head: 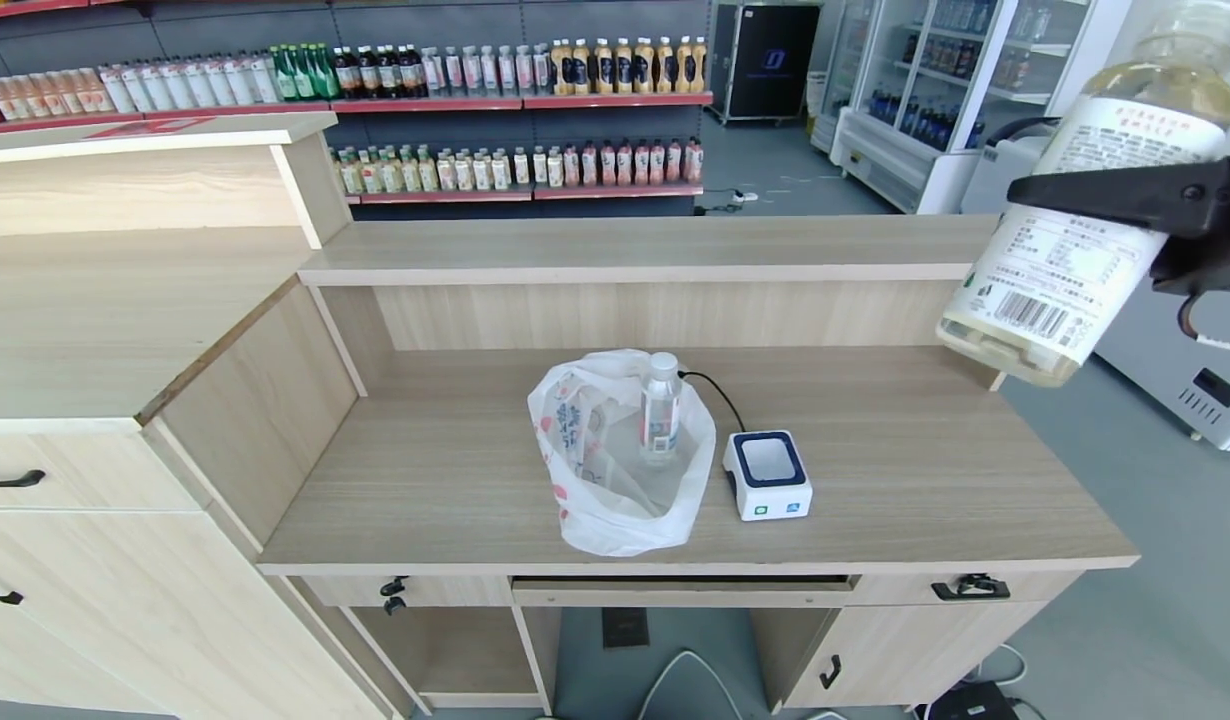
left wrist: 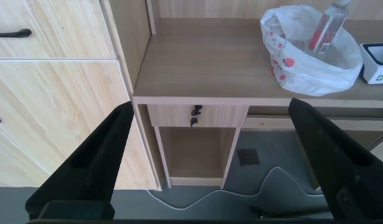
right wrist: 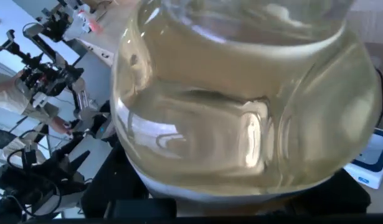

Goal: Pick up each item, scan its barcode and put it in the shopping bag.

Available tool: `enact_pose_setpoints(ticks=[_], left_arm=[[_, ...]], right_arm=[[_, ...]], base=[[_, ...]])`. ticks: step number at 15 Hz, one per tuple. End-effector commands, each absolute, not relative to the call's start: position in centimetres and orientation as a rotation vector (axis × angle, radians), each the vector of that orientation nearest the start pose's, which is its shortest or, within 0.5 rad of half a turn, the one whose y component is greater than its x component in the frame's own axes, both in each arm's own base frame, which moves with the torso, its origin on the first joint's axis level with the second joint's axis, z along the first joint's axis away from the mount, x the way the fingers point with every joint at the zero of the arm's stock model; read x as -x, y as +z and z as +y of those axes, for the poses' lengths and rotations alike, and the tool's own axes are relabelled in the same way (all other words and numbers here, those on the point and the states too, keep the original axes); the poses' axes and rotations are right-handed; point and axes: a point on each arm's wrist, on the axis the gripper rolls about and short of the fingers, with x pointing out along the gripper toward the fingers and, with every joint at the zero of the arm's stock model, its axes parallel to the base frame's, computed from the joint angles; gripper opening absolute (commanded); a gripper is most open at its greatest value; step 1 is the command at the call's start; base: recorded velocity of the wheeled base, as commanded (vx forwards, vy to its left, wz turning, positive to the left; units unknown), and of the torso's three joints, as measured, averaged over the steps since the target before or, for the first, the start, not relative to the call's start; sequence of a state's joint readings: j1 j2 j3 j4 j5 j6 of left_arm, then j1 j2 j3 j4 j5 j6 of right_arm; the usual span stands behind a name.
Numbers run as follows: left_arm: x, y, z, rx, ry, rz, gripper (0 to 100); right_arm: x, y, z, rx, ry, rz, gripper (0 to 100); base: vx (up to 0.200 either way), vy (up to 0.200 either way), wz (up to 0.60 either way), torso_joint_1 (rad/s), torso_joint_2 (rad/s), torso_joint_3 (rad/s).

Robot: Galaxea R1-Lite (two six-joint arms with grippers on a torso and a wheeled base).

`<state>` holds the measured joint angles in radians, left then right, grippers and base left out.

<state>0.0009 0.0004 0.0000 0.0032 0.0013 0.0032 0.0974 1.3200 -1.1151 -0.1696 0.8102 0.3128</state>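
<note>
Closest to my head cam: big clear plastic bottle of pale yellow liquid (head: pixel 1060 270) w/ a white label, high on my R side and tilted, base end lower, cap end up. R pincer (head: pixel 1125 200) is clamped round its middle, one black finger lying across the label. On the R wrist cam the same bottle (right wrist: pixel 241 106) sits right against the lens. Black-striped barcode (head: pixel 1030 315) is near the base, facing my head cam, not downward.

L pincer (left wrist: pixel 210 168) is spread wide w/ nothing in it, low in front of the light wooden surface (left wrist: pixel 203 68).

On that surface: crumpled white plastic shopping bag w/ red print (head: pixel 575 500), mouth open, and a small clear bottle w/ white cap (head: pixel 660 410) standing upright inside. Small white box scanner w/ dark blue frame (head: pixel 767 475) stands just beside the bag on my R, black cable (head: pixel 715 395) running behind.

Step, as I judge it: pick-up done for this item, scan not yet done, since the bottle is well apart from the scanner, above and to its R. Nxt move prob. calls for lowering toward the scanner window and rolling my wrist so the barcode faces down at the glass. After that, over to the bag mouth, keeping clear of the small bottle already in there.
</note>
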Motion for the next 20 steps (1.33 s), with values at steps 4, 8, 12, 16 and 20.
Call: enact_pose_setpoints(ticks=[4,8,12,16,20], left_arm=[[2.3,7.5,0.0,-0.003,0.003,0.003,100],[2.3,7.5,0.0,-0.003,0.003,0.003,100],[2.3,7.5,0.0,-0.003,0.003,0.003,100],[2.3,7.5,0.0,-0.003,0.003,0.003,100],[2.3,7.5,0.0,-0.003,0.003,0.003,100]], right_arm=[[-14.9,31.5,5.3,-0.266,1.029,0.175,0],[-13.3,31.5,5.7,-0.272,1.075,0.22,0],[-12.0,30.5,5.4,-0.275,1.085,0.237,0],[-11.5,29.6,5.4,-0.279,1.088,0.259,0],[-11.5,29.6,5.4,-0.297,1.092,0.272,0]], base=[[0.0,0.0,0.0,0.0,0.0,0.0],[0.0,0.0,0.0,0.0,0.0,0.0],[0.0,0.0,0.0,0.0,0.0,0.0],[0.0,0.0,0.0,0.0,0.0,0.0],[0.0,0.0,0.0,0.0,0.0,0.0]])
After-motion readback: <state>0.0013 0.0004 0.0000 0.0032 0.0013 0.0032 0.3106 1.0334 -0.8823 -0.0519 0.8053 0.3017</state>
